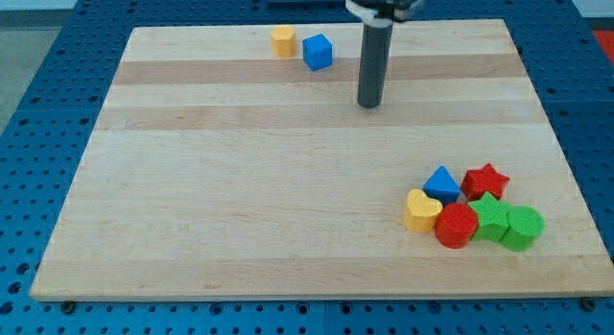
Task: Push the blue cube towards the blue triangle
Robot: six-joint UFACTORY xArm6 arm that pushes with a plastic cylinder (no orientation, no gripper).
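The blue cube (pixel 318 52) sits near the view's top edge of the wooden board, just right of a yellow block (pixel 282 40). The blue triangle (pixel 442 184) lies at the view's lower right, in a cluster of blocks. My tip (pixel 369 105) is on the board to the right of and below the blue cube, apart from it by about one cube's width or more. The rod rises straight up to the view's top.
Around the blue triangle lie a red star (pixel 484 180), a yellow heart (pixel 421 210), a red cylinder (pixel 456 226), a green block (pixel 491 216) and a green cylinder (pixel 523 227). The board's (pixel 240 201) edges border a blue perforated table.
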